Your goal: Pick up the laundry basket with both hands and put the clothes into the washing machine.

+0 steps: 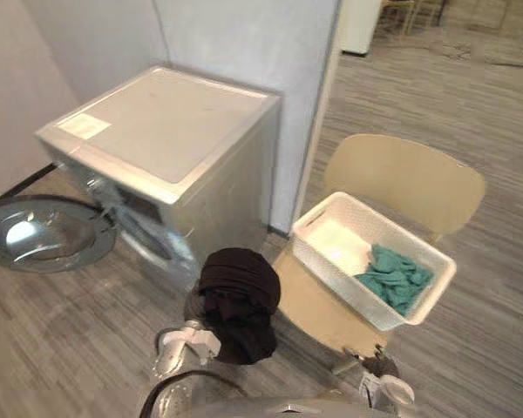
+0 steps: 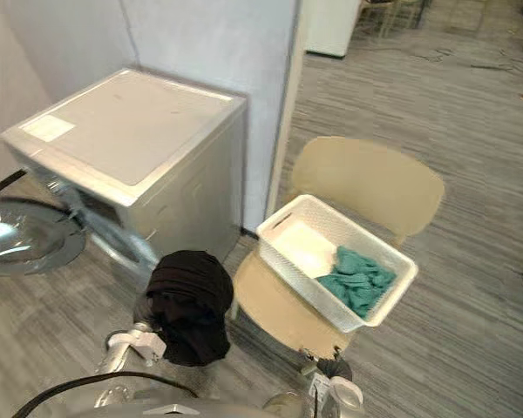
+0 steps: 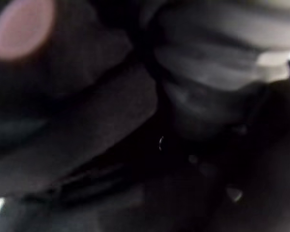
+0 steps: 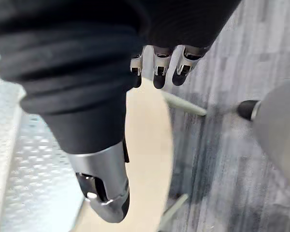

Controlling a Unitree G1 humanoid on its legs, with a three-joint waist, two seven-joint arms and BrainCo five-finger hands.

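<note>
A white laundry basket [image 1: 344,287] sits on a beige chair [image 1: 410,178] and holds teal clothes [image 1: 394,277]. To its left stands the silver washing machine [image 1: 166,139], its round door [image 1: 44,233] swung open towards the floor. A black garment [image 1: 238,300] hangs in the air between the machine and the chair, bunched over my left hand [image 3: 217,58], whose fingers curl into the cloth. My right hand [image 1: 379,364] hangs open low by the chair's front edge, its fingers [image 4: 159,72] straight above the seat [image 4: 150,135], beside the basket's wall [image 4: 34,169].
A pale partition wall [image 1: 244,43] rises right behind the machine. Grey wood floor [image 1: 471,96] stretches away to the right and back, where a white cabinet [image 1: 359,22] stands. The open door takes up floor at the left.
</note>
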